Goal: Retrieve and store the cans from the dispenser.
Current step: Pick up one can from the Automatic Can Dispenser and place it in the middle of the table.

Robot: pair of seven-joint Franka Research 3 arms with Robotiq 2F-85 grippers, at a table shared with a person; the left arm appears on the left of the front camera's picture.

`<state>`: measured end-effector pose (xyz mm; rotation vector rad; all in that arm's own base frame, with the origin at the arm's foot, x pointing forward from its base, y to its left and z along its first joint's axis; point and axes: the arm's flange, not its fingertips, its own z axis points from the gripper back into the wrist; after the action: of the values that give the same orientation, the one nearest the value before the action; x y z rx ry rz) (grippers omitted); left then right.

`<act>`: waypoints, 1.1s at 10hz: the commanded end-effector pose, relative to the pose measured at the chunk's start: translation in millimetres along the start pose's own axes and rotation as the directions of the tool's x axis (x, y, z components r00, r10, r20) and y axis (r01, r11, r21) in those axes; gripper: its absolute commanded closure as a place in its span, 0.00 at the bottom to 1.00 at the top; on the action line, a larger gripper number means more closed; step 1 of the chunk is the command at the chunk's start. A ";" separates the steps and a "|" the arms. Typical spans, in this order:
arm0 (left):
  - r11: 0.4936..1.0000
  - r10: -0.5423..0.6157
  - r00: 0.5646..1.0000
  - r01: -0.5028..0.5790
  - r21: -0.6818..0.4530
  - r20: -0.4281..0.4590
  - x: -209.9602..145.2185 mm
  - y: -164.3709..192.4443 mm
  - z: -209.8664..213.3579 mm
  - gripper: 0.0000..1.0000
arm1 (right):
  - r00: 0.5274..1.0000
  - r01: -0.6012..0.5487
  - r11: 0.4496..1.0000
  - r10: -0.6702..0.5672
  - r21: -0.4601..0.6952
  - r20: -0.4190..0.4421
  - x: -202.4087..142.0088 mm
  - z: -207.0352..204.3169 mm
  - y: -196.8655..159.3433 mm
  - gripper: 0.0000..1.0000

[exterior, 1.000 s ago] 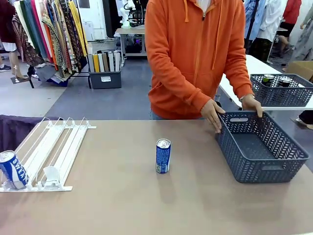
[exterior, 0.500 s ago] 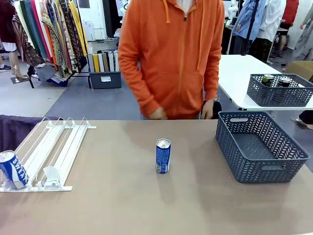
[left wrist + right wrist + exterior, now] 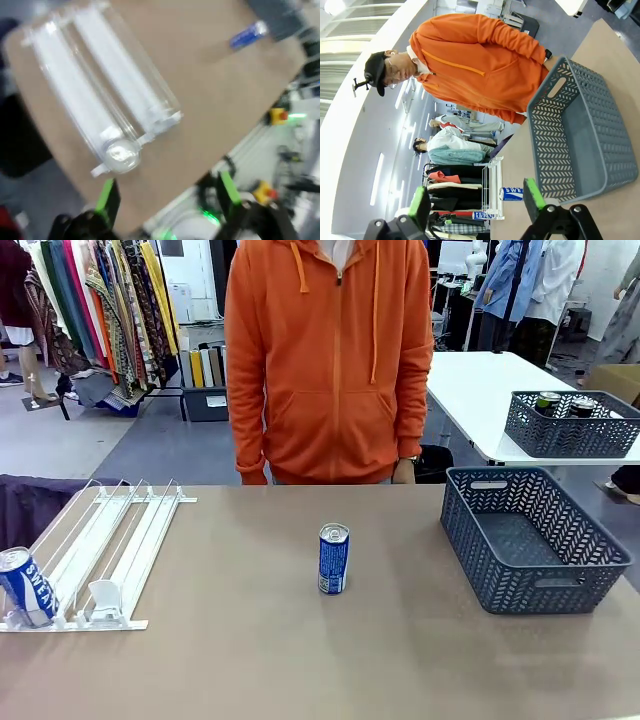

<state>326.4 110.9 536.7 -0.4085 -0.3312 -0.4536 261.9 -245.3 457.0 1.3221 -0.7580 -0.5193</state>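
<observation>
Two blue cans are on the table (image 3: 250, 660). The first can (image 3: 27, 587) leans at the low end of the white wire dispenser (image 3: 110, 540) at the left, by its stopper tabs. The second can (image 3: 333, 559) stands upright mid-table, well apart from the grey perforated basket (image 3: 560, 592) at the right. A person in an orange hoodie (image 3: 330, 360) stands at the far edge. The left gripper (image 3: 167, 192), high over the dispenser, has its fingers spread wide and holds nothing. The right gripper (image 3: 476, 197) gapes equally empty, facing the basket.

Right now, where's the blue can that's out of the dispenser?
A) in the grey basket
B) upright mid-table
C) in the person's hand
B: the blue can stands upright on the table, between the dispenser and the grey basket, touching neither.
</observation>
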 end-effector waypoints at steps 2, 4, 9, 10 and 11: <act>0.949 0.186 0.921 -0.078 0.306 -0.343 6.3 -12.0 -17.5 0.00 | 1.000 -0.012 1.000 0.012 0.019 0.008 0.8 -1.7 1.5 0.00; 0.953 0.124 0.960 -0.046 0.299 -0.249 21.9 -20.3 -22.4 0.00 | 1.000 -0.012 1.000 0.012 0.019 0.008 0.8 -1.7 1.5 0.00; 0.929 0.151 0.958 -0.054 0.366 -0.243 20.0 -11.1 -44.7 0.00 | 1.000 -0.012 1.000 0.012 0.019 0.008 0.8 -1.7 1.5 0.00; 0.906 0.188 0.969 -0.107 0.410 -0.163 21.1 -5.8 -62.2 0.00 | 1.000 -0.012 1.000 0.012 0.019 0.008 0.8 -1.7 1.5 0.00; 0.902 0.200 0.974 -0.142 0.408 -0.104 21.1 -2.1 -77.7 0.00 | 1.000 -0.012 1.000 0.012 0.019 0.008 0.8 -1.7 1.5 0.00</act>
<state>354.2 73.3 499.3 -0.0273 -0.1842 -0.2921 261.9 -245.3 457.1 1.3221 -0.7580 -0.5193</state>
